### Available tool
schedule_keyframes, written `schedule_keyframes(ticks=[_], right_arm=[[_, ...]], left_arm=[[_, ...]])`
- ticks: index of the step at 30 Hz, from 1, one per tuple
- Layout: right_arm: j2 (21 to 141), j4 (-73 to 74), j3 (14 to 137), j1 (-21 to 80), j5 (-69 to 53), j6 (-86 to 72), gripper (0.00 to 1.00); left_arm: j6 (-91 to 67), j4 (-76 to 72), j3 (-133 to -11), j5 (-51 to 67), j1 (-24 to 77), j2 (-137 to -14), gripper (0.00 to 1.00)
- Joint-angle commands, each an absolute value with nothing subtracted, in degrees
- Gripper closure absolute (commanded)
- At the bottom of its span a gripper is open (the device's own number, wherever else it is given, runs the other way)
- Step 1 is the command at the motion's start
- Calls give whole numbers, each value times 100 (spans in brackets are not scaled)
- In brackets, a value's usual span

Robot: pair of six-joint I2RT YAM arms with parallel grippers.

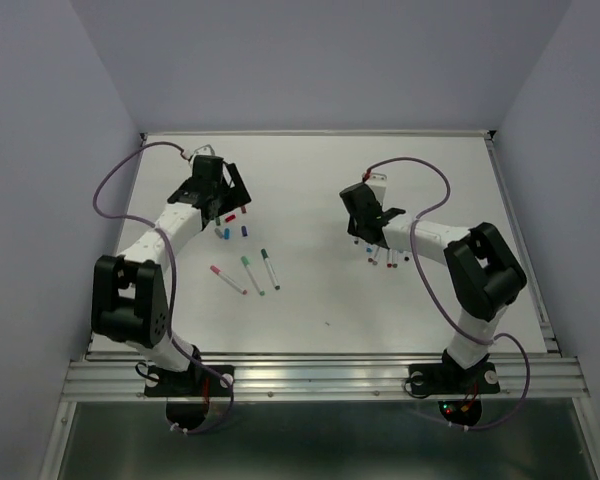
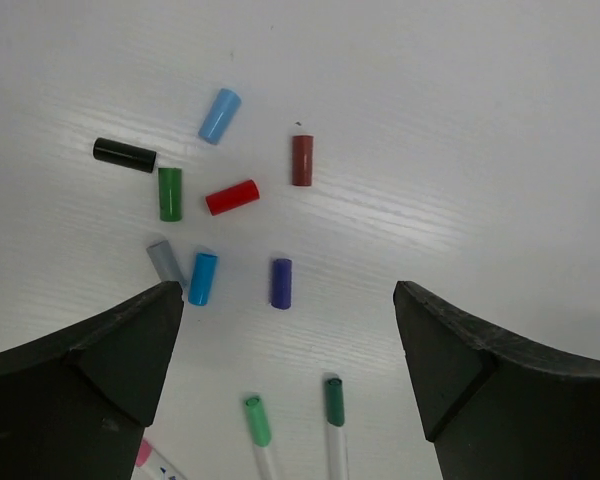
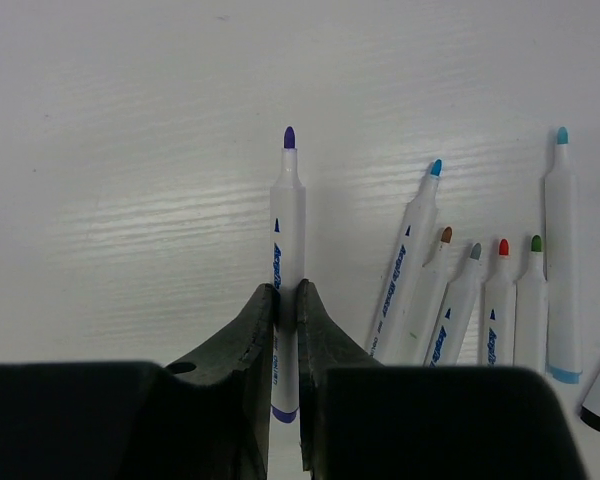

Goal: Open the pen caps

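Observation:
Several loose pen caps lie under my left gripper [image 2: 285, 295], among them light blue [image 2: 220, 115], black [image 2: 124, 154], green [image 2: 170, 193], red [image 2: 231, 197], dark red [image 2: 302, 160], grey [image 2: 165, 262], blue [image 2: 202, 278] and purple [image 2: 281, 283]. The left gripper is open and empty above them [image 1: 220, 205]. My right gripper [image 3: 287, 292] is nearly shut and empty above an uncapped purple-tipped pen [image 3: 288, 220]; it also shows in the top view [image 1: 368, 230]. Several uncapped pens [image 3: 480, 300] lie side by side to its right.
Three capped pens lie mid-table [image 1: 252, 274]: pink [image 1: 227, 279], light green [image 2: 257, 420] and dark green [image 2: 334, 402]. The uncapped pens lie just below the right gripper in the top view [image 1: 385, 258]. The table's metal rail [image 1: 320, 372] runs along the near edge.

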State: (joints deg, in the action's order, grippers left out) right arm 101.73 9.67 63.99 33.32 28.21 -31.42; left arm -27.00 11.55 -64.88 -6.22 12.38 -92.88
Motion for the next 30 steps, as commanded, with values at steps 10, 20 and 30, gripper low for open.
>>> schedule_keyframes(ticks=[10,20,30], right_arm=[[10749,1775,6952,3287,3797,-3885,76],[10469,1898,7215,3287,3648,-3604,45],[9503,855,6734,3339,1455,-2181,0]], left_arm=[[-2979,756,-5678,-431,1266,-7418,1],[-3067,774,-5616,-422,1266,-7242,1],[-3129,773,-5546,-431,1266,-7014,1]])
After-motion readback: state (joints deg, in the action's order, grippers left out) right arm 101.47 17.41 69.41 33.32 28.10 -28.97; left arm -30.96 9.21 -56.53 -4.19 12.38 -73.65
